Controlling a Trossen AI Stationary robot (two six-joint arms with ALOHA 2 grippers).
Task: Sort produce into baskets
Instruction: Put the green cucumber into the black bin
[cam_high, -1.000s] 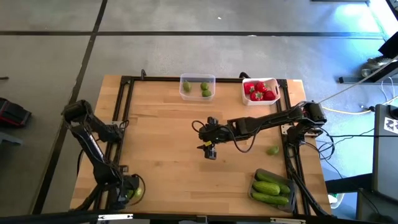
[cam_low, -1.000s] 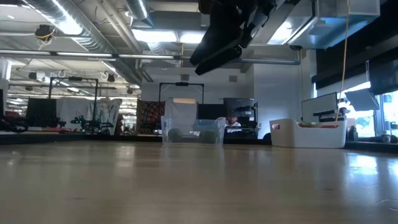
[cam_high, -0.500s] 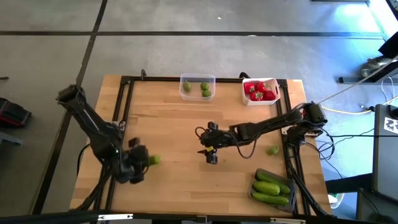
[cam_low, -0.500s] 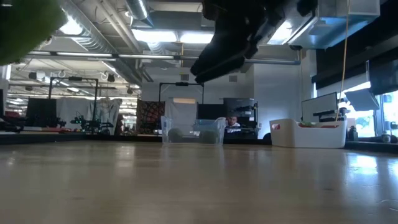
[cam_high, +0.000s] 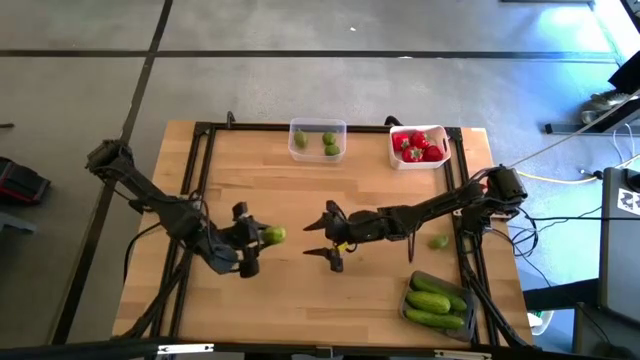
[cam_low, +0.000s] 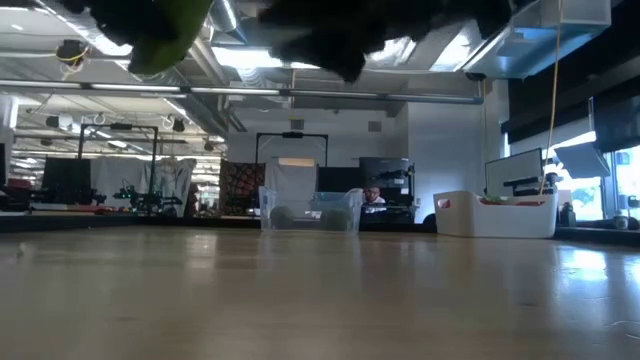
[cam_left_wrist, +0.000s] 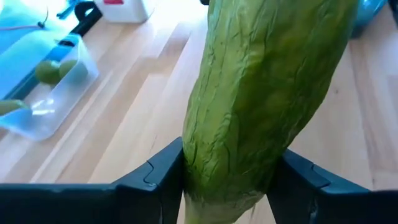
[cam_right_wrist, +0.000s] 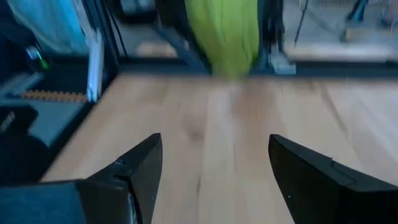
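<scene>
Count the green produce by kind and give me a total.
Cucumbers: 4, three in the dark tub, one held by the left gripper.
Round green fruits: 4, three in the clear tub, one loose.
Total: 8

We find no legible text, label, brand, number or sign in any view, neither on the tubs, nor on the table, nor in the room behind

Two dark, slender jointed arms; black cables looping beside the right arm (cam_high: 440, 208); left arm (cam_high: 160, 205) matte black, with blocky, angular black fingers (cam_left_wrist: 155, 180).
</scene>
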